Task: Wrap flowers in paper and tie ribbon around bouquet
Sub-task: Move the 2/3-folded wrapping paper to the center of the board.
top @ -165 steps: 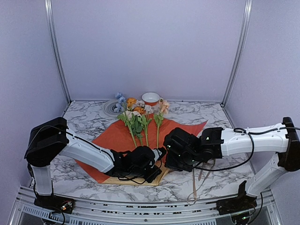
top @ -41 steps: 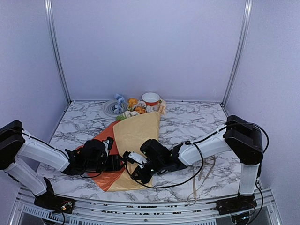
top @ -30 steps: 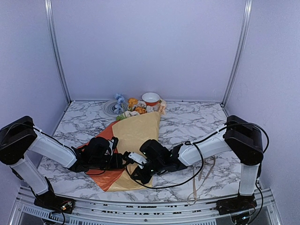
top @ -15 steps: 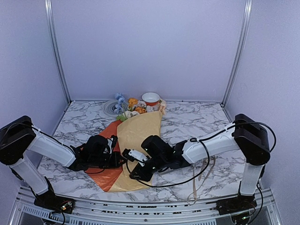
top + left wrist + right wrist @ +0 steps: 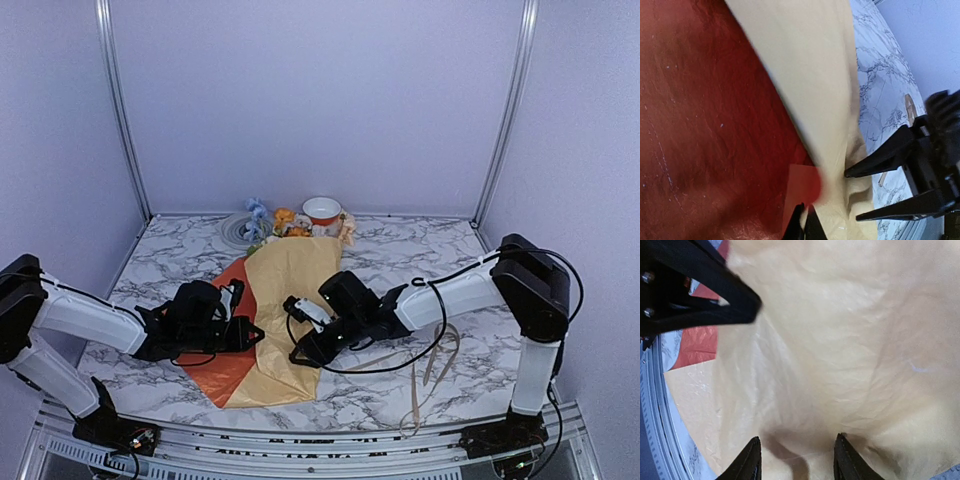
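Observation:
The paper (image 5: 292,285) lies folded over the flowers, its tan face up and an orange part (image 5: 215,365) showing at the left. Only the flower heads (image 5: 285,222) stick out at the far end. My left gripper (image 5: 244,334) is shut on the paper's edge (image 5: 805,195) where tan meets orange (image 5: 705,125). My right gripper (image 5: 303,352) stands open just above the tan fold (image 5: 840,340), with nothing between its fingers (image 5: 751,460). It faces the left gripper (image 5: 715,295) across the fold. The ribbon (image 5: 430,365) lies loose on the table at the right.
An orange-and-white bowl (image 5: 322,209) and a grey coiled ring (image 5: 237,230) stand at the back by the flower heads. The marble table (image 5: 420,250) has metal rails and lilac walls around it. Black cables trail from the right arm (image 5: 460,290).
My right gripper has opened, let go of the tan fold and drawn back to the right. My left gripper has closed on the paper's edge.

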Available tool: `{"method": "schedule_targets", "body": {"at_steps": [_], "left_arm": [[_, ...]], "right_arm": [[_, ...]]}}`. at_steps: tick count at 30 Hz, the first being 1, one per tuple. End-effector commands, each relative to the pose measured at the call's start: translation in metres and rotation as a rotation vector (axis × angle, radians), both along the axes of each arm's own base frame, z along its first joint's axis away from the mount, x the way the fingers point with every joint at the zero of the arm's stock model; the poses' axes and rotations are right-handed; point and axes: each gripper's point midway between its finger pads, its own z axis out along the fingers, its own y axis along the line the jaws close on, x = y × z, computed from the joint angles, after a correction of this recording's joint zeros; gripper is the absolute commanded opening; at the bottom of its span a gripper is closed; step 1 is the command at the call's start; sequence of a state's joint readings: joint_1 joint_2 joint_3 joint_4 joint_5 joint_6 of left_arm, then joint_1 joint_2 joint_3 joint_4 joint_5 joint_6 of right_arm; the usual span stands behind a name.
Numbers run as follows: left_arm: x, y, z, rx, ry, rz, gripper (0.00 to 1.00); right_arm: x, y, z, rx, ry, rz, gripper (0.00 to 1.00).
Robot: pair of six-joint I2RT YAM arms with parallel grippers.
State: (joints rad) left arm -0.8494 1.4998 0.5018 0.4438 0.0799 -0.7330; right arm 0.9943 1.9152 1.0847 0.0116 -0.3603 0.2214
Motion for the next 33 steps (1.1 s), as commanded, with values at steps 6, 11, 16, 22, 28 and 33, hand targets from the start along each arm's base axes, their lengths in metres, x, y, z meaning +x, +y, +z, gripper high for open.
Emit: {"method": "schedule_targets", "body": {"at_steps": [6, 11, 16, 22, 28, 33], "left_arm": [[-0.02, 0.044, -0.065, 0.185, 0.165, 0.062, 0.0], [-0.023, 0.053, -0.082, 0.224, 0.19, 0.082, 0.0], [-0.025, 0.053, -0.087, 0.23, 0.209, 0.08, 0.0], [-0.027, 0.053, -0.088, 0.229, 0.216, 0.077, 0.0], [-0.029, 0.054, -0.09, 0.231, 0.228, 0.074, 0.0], [-0.031, 0.055, -0.093, 0.237, 0.237, 0.067, 0.0]], "right_arm": [[-0.002, -0.006, 0.017, 0.009, -0.005, -0.011, 0.48], [0.013, -0.027, 0.048, 0.069, -0.018, -0.092, 0.63], [0.061, -0.071, 0.062, 0.159, 0.106, -0.247, 0.86], [0.129, -0.11, 0.035, 0.196, 0.262, -0.479, 0.92], [0.146, -0.085, 0.012, 0.276, 0.383, -0.433, 0.79], [0.149, -0.07, -0.003, 0.322, 0.434, -0.437, 0.77]]}}
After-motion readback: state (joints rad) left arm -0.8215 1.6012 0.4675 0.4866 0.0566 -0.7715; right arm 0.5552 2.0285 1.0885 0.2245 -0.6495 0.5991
